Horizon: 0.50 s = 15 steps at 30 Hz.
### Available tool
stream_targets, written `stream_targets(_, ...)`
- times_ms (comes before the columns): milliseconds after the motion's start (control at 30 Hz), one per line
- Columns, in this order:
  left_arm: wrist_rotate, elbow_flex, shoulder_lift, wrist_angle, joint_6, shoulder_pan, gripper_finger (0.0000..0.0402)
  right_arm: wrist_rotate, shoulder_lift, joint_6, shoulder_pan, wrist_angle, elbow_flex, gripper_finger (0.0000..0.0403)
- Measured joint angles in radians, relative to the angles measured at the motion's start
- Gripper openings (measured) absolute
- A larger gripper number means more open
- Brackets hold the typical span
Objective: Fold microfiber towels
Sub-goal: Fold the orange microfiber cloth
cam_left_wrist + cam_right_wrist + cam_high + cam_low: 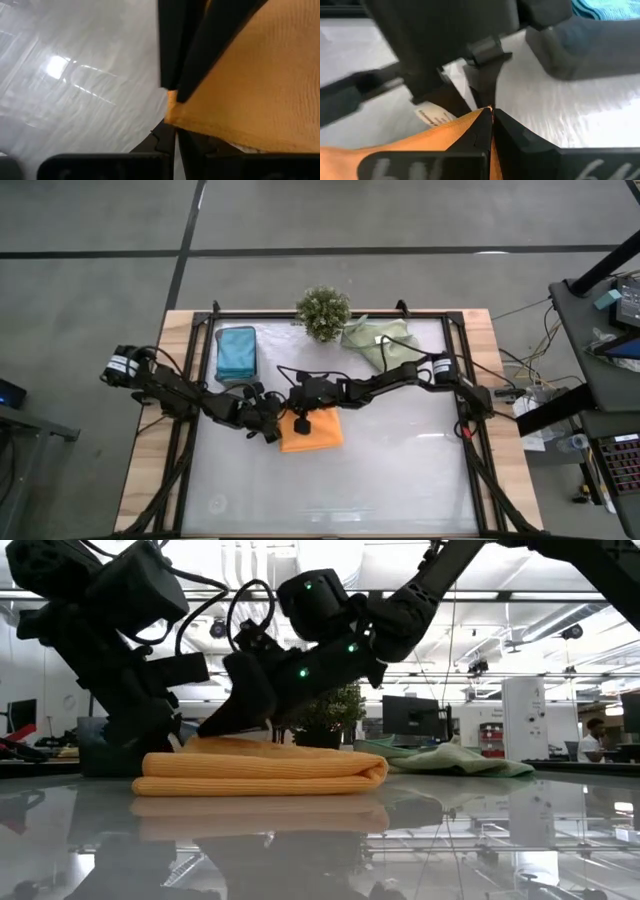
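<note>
Right pincer and left pincer, both clamped on the soft orange towel corners at mid-table, best gripped at edges.

Centre of table blocked by folded orange towel, with left end effector and right end effector both clamped on its edge, arms crossing from either side. Far edge crowded: teal-blue towels, bushy plant, crumpled sage-green towel. Open passage across near half and near-right corner.
</note>
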Motion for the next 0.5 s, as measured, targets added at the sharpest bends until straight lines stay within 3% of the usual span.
stream_targets(267, -0.006, 0.0, -0.006, -0.005, 0.0, 0.0, 0.0006, 0.039, 0.048, 0.018, 0.0, 0.049, 0.001, 0.0008)
stream_targets(500, 0.037, 0.036, -0.05, -0.124, 0.0, 0.0, 0.0006, 0.043, 0.048, 0.026, 0.0, 0.05, 0.001, 0.0009)
